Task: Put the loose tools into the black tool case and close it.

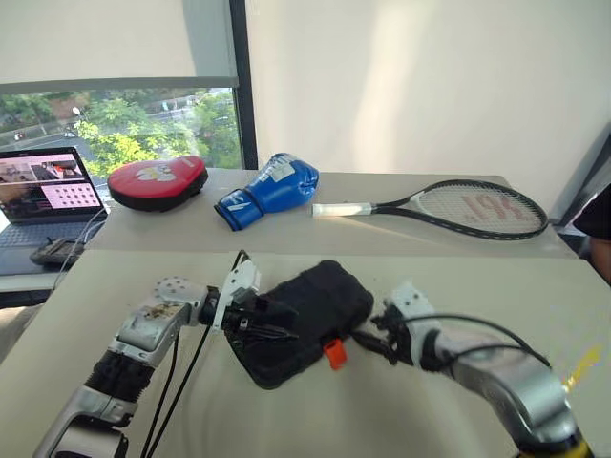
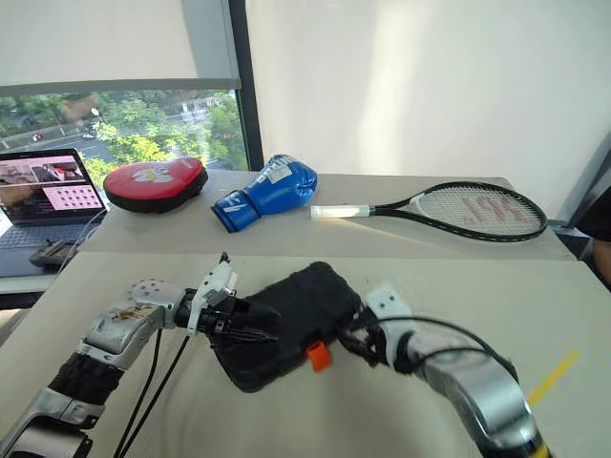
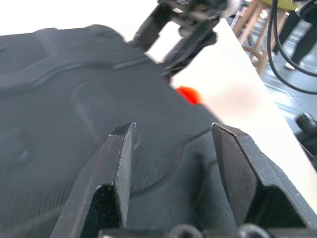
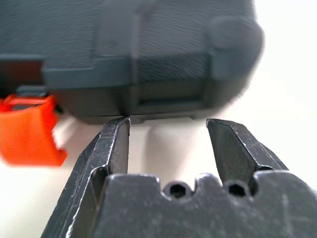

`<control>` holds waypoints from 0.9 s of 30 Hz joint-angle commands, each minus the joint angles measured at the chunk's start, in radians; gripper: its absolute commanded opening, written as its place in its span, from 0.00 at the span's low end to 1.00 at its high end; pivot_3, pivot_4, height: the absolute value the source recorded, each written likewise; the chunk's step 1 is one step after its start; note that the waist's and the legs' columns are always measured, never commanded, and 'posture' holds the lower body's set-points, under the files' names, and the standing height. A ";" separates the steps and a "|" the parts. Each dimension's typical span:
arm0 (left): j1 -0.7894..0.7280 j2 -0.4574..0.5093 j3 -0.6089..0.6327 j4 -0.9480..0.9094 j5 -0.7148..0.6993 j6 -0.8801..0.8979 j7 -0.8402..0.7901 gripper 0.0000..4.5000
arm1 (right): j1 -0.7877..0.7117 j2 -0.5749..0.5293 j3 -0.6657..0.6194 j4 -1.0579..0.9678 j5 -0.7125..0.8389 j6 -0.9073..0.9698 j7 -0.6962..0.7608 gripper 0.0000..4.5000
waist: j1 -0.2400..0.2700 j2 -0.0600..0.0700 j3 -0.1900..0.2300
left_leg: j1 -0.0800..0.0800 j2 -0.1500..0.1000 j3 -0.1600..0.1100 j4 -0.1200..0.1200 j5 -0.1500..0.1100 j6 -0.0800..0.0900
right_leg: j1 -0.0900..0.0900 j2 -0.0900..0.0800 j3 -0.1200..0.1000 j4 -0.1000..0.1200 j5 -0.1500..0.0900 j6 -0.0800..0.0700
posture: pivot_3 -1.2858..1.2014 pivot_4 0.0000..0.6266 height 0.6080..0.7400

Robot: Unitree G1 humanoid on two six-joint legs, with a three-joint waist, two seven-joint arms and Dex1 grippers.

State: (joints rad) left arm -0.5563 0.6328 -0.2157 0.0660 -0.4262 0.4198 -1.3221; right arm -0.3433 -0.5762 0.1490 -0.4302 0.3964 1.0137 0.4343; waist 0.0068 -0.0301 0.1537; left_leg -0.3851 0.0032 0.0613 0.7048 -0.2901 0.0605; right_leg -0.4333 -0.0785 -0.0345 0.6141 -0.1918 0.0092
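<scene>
The black tool case [image 1: 305, 310] lies shut on the near table, its orange latch [image 1: 333, 354] sticking out of the front edge. My left gripper [image 1: 272, 326] is over the case's left end, open, both fingers [image 3: 119, 148] just above the textured lid [image 3: 59, 99] with nothing between them. Off the case's front right corner my right gripper [image 1: 368, 341] stands open, fingertips close to the case's side wall [image 4: 148, 99], beside the latch [image 4: 27, 131]. The loose tools are out of view.
On the far table lie a red-black punch pad [image 1: 158, 181], a blue boxing glove [image 1: 269, 189] and a tennis racket [image 1: 458, 208]. A laptop [image 1: 48, 196] sits at the far left. Black cables [image 1: 177, 382] hang by my left arm.
</scene>
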 commanded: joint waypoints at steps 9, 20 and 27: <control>0.000 0.014 -0.020 0.025 0.064 -0.022 -0.015 0.58 | 0.147 -0.050 -0.171 -0.284 0.231 0.123 0.112 0.64 | 0.004 0.000 0.000 | -0.008 -0.001 -0.001 0.000 -0.002 0.003 | -0.005 -0.001 -0.002 0.000 0.001 0.002 | 0.52 0.24 1.00; -0.031 -0.004 -0.023 0.034 0.078 -0.011 -0.027 0.58 | 0.122 0.041 -0.049 -0.249 0.170 0.140 -0.022 0.64 | 0.003 0.000 0.000 | -0.003 -0.002 0.000 0.001 -0.001 0.001 | -0.003 -0.002 0.001 0.002 0.000 0.002 | 0.52 0.24 1.00; -0.024 0.004 -0.012 0.012 0.079 0.003 -0.024 0.58 | 0.107 0.048 -0.025 -0.237 0.168 0.135 -0.025 0.64 | 0.003 0.000 0.000 | -0.003 -0.002 0.000 0.001 -0.001 0.002 | -0.003 -0.002 0.001 0.002 0.000 0.002 | 0.52 0.24 1.00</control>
State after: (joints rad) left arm -0.5843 0.6283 -0.2197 0.0870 -0.3581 0.4080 -1.3465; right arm -0.2194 -0.5274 0.1282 -0.6560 0.5691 1.1606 0.4098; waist 0.0098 -0.0298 0.1535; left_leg -0.3883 0.0010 0.0610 0.7057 -0.2909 0.0620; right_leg -0.4364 -0.0808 -0.0335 0.6156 -0.1913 0.0112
